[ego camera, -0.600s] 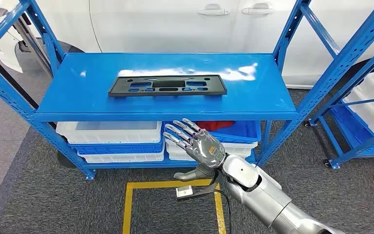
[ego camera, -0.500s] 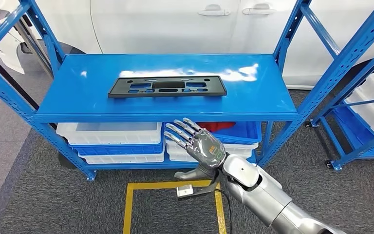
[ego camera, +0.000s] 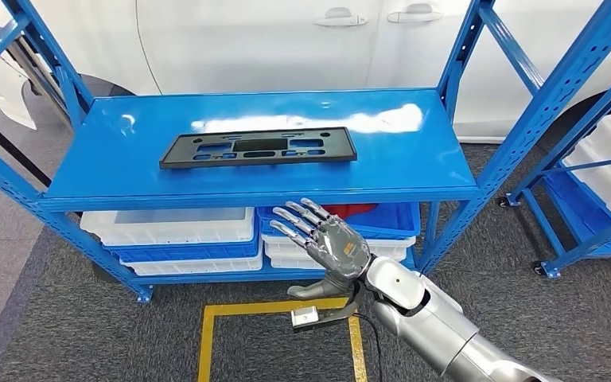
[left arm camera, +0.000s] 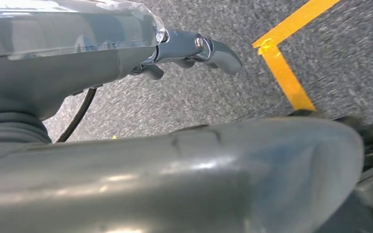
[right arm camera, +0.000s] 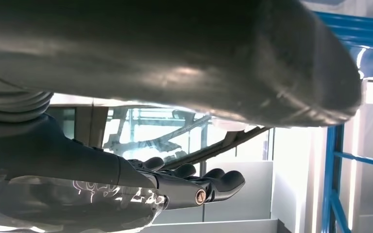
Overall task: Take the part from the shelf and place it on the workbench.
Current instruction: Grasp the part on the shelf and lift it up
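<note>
The flat part [ego camera: 258, 148] lies lengthwise on the top board of the shelf [ego camera: 414, 159], near the board's middle. Behind the shelf stands a car [ego camera: 286, 40], side-on. Under the top board, stacked bins [ego camera: 171, 231] sit on the left and more bins [ego camera: 382, 223] on the right, one with a cloth [ego camera: 354, 208] in it. The robot's right hand [ego camera: 326, 243] hangs in front of the shelf, below the top board's front edge, fingers spread and apart from the part. Floor tape [ego camera: 270, 306] lies beneath the hand. A second rack [ego camera: 597, 183] with a bin stands off to the right.
</note>
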{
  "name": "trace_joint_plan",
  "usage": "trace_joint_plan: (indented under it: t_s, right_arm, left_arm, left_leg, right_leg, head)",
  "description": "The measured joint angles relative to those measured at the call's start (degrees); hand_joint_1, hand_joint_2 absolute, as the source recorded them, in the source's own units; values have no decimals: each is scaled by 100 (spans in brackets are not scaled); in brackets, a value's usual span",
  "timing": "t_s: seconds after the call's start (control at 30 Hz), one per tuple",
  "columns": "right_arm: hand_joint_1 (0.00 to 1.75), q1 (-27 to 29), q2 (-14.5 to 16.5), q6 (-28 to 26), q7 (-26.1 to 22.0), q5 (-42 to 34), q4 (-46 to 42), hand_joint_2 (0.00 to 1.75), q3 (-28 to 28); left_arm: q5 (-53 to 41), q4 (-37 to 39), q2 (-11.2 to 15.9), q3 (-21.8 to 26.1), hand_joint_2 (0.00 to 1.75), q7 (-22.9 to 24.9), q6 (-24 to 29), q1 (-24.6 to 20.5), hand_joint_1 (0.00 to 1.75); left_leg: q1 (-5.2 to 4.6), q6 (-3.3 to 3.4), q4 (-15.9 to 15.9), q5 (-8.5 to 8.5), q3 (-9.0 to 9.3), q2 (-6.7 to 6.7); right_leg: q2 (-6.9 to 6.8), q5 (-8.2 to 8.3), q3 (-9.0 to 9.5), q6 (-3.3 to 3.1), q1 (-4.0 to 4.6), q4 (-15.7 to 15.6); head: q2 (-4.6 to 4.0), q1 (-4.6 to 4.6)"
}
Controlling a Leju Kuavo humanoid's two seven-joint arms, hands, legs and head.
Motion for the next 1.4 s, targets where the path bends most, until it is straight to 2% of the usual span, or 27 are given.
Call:
trace_joint_plan:
  t_s: [0.07,0.17,0.23,0.27,0.33,0.37,0.4,0.43,0.5,0.53,0.57,0.67,0.73,0.77,0.83,0.87,0.9,0.93,1.0,1.03,1.07,1.1,1.2,1.27,1.3,1.37,1.4]
  right_arm:
    - [0,4,0,6,14,9,-3,0,0]
    - [0,9,0,8,31,18,-15,0,-2]
    - [0,2,0,9,40,23,-38,0,-11]
    - [0,5,0,11,45,27,-46,0,-16]
    - [0,32,0,22,50,34,-50,0,-21]
    - [0,57,0,30,52,37,-50,0,-22]
    - [0,76,0,40,52,38,-50,0,-22]
    - [0,86,0,51,52,38,-51,0,-25]
    - [0,80,0,69,52,38,-60,0,-34]
    - [0,73,0,73,52,39,-65,0,-38]
    - [0,68,1,76,52,43,-71,0,-40]
    - [0,59,3,80,42,52,-80,0,-40]
    - [0,43,1,85,34,52,-80,0,-43]
    - [0,33,2,87,27,52,-80,0,-43]
    - [0,23,5,91,4,51,-80,0,-39]
    - [0,25,7,92,-7,49,-79,0,-37]
    - [0,28,7,93,-15,44,-79,0,-35]
    - [0,31,6,93,-18,38,-78,0,-33]
    - [0,32,6,93,-21,23,-79,0,-33]
    - [0,31,5,93,-21,18,-80,0,-32]
    - [0,31,5,93,-21,15,-80,0,-32]
    - [0,32,5,93,-20,14,-80,0,-31]
    - [0,35,4,92,-21,11,-90,0,-33]
    - [0,22,3,91,-22,8,-107,0,-36]
    - [0,19,3,93,-22,7,-113,0,-37]
    - [0,28,4,98,-24,8,-113,0,-33]
    - [0,40,4,101,-25,8,-111,0,-31]
  left_arm:
    - [-1,0,-1,-1,0,9,0,-7,0]
    - [-1,0,-1,-1,0,20,-1,-6,0]
    - [-1,0,-3,-1,0,20,-4,-16,0]
    - [-1,0,-4,-1,0,20,-5,-23,0]
    - [0,0,-5,-1,0,21,-8,-32,0]
    - [1,0,-5,-1,0,21,-8,-30,0]
    - [1,1,-5,-1,0,22,-8,-27,0]
    - [2,1,-6,-1,0,23,-8,-23,0]
    - [8,2,-14,-1,0,25,-9,-21,0]
    - [12,3,-21,-1,0,25,-9,-23,0]
    - [16,5,-28,-1,0,25,-8,-27,0]
    - [19,7,-33,0,0,26,-1,-35,0]
    - [19,7,-31,-1,0,25,2,-32,0]
    - [19,7,-31,-1,0,25,2,-29,0]
    - [19,7,-32,-1,0,24,1,-18,0]
    - [19,7,-31,0,0,24,0,-11,0]
    - [19,7,-31,1,0,24,0,-3,0]
    - [18,7,-30,1,0,23,0,2,0]
    - [17,7,-30,1,0,21,0,5,0]
    - [16,7,-30,0,0,20,0,2,0]
    - [15,8,-30,0,0,20,-1,-3,0]
    - [13,8,-30,-1,0,20,-1,-6,0]
    - [4,8,-31,-1,0,19,-2,-2,0]
    - [2,8,-34,-1,0,19,-2,-11,0]
    - [2,8,-35,-1,0,19,-3,-19,0]
    - [2,9,-36,-1,0,21,-5,-27,0]
    - [3,9,-35,-1,0,23,-6,-24,0]
  left_leg:
    - [-18,47,-411,102,172,-2]
    - [-20,130,-482,72,201,-16]
    - [2,189,-527,70,251,-16]
    - [9,212,-540,62,272,-12]
    - [5,244,-542,30,297,-6]
    - [3,250,-541,13,313,-8]
    - [1,250,-540,-7,338,-13]
    - [1,245,-539,-31,374,-20]
    - [-5,215,-536,-89,457,-31]
    - [-13,189,-530,-119,481,-34]
    - [-18,160,-526,-144,493,-35]
    - [-17,68,-529,-200,507,-29]
    - [-13,16,-313,-336,435,-14]
    - [-7,-6,-31,-471,301,-7]
    - [9,-41,756,-779,-128,-3]
    - [17,-55,1073,-854,-328,-3]
    - [23,-64,1218,-831,-448,-2]
    - [28,-65,1118,-673,-452,-1]
    - [33,-40,356,-162,-172,4]
    - [25,-19,-48,25,1,6]
    - [16,5,-307,113,109,6]
    - [7,31,-420,115,154,4]
    - [4,123,-479,72,197,-7]
    - [26,189,-537,61,277,-2]
    - [32,211,-550,47,309,1]
    - [29,232,-552,9,342,2]
    - [26,234,-551,-14,364,-2]
  right_leg:
    - [4,-35,2,51,14,18]
    - [3,-58,-6,143,5,20]
    - [0,-188,-103,206,-4,251]
    - [-1,-315,-251,232,-17,536]
    - [-1,-586,-701,270,-33,1303]
    - [-1,-620,-880,282,-40,1566]
    - [-2,-540,-964,285,-44,1629]
    - [-2,-353,-930,279,-46,1465]
    - [0,113,-613,234,-36,694]
    - [1,244,-464,203,-21,350]
    - [3,297,-370,174,-3,132]
    - [7,248,-318,87,12,24]
    - [1,226,-259,15,-16,-16]
    - [-4,213,-227,-17,-26,-31]
    - [-7,171,-188,-57,-14,-31]
    - [-7,148,-166,-62,-9,-29]
    - [-5,123,-140,-60,-5,-25]
    - [-2,91,-101,-54,-4,-21]
    - [3,16,-5,-27,-4,-12]
    - [6,-23,29,-3,7,-1]
    - [7,-49,42,22,16,6]
    - [9,-67,39,50,23,10]
    - [8,-112,58,148,19,18]
    - [4,-281,-48,209,6,306]
    - [2,-430,-218,230,-5,637]
    - [1,-700,-689,261,-21,1418]
    - [0,-710,-874,270,-29,1664]
  head:
    - [0,0]
    - [0,0]
    - [0,0]
    - [0,0]
    - [0,0]
    - [0,0]
    - [0,0]
    - [0,0]
    - [0,1]
    - [0,1]
    - [0,1]
    - [0,0]
    - [0,-1]
    - [0,-1]
    - [0,-1]
    - [0,-1]
    - [0,-1]
    - [0,-1]
    - [0,-1]
    - [0,0]
    - [0,0]
    - [0,0]
    - [0,-1]
    - [0,-1]
    - [0,0]
    - [0,0]
    - [0,0]
